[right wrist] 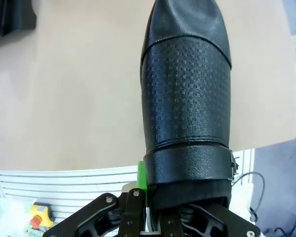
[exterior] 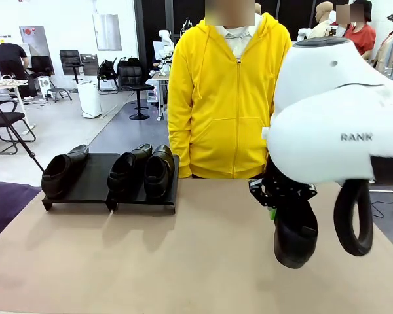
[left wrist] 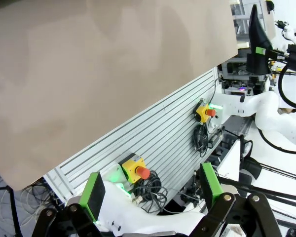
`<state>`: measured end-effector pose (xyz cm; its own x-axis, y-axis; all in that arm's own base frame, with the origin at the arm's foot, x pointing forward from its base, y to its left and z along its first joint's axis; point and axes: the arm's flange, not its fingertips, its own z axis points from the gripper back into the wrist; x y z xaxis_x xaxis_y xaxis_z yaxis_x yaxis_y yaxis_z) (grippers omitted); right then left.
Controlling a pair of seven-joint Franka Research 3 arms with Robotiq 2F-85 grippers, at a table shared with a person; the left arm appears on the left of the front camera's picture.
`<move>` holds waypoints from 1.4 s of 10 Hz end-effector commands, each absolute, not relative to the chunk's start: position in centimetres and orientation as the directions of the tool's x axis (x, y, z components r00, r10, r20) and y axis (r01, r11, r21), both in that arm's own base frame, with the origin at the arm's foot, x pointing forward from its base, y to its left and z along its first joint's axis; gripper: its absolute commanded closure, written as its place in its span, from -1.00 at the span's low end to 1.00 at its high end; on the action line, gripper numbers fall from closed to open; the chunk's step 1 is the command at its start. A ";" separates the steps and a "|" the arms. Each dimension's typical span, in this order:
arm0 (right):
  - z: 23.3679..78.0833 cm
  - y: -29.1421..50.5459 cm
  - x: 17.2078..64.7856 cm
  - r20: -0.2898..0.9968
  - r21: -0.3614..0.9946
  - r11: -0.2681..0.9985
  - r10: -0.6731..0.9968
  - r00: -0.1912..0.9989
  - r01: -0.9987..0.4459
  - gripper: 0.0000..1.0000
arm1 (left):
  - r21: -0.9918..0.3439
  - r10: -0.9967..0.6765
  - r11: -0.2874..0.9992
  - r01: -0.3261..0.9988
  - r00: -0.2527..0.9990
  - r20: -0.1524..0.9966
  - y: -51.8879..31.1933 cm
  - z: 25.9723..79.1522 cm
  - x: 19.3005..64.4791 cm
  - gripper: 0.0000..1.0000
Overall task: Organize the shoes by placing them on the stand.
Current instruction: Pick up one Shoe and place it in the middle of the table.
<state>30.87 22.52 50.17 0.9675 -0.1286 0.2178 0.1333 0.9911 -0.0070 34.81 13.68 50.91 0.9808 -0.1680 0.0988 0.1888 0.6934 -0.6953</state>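
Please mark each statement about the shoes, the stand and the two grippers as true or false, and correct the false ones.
1. Three shoes rest on the stand. True.
2. The right gripper is shut on a shoe, held above the table. True.
3. The held shoe hangs over the stand. False: it hangs over bare table, well to the right of the stand.
4. The left gripper holds a shoe. False: it is open and holds nothing.
5. The person in the yellow hoodie is placing a shoe. False: the person only stands behind the table.

Front view faces across the table (exterior: pixel 183 261); both wrist views look down on it.
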 end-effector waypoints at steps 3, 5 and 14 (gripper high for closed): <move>50.5 22.8 31.8 0.204 0.004 0.991 -0.129 0.970 0.131 1.00 | -0.690 -0.183 0.695 0.200 0.978 0.100 13.9 50.9 34.5 -1.00; 49.7 22.4 31.2 0.207 -0.013 0.990 -0.132 0.969 0.138 1.00 | -0.690 -0.183 0.695 0.200 0.978 0.100 13.9 50.9 34.5 -1.00; 49.1 61.1 40.3 0.541 0.000 0.994 0.095 0.836 -0.113 1.00 | -0.690 -0.183 0.695 0.200 0.978 0.100 13.9 50.9 34.5 -1.00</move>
<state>36.88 54.69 47.50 0.8640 0.1076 0.4919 -0.1236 0.9923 0.0001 34.81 13.68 50.92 0.9807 -0.1689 0.0981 0.1890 0.6935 -0.6952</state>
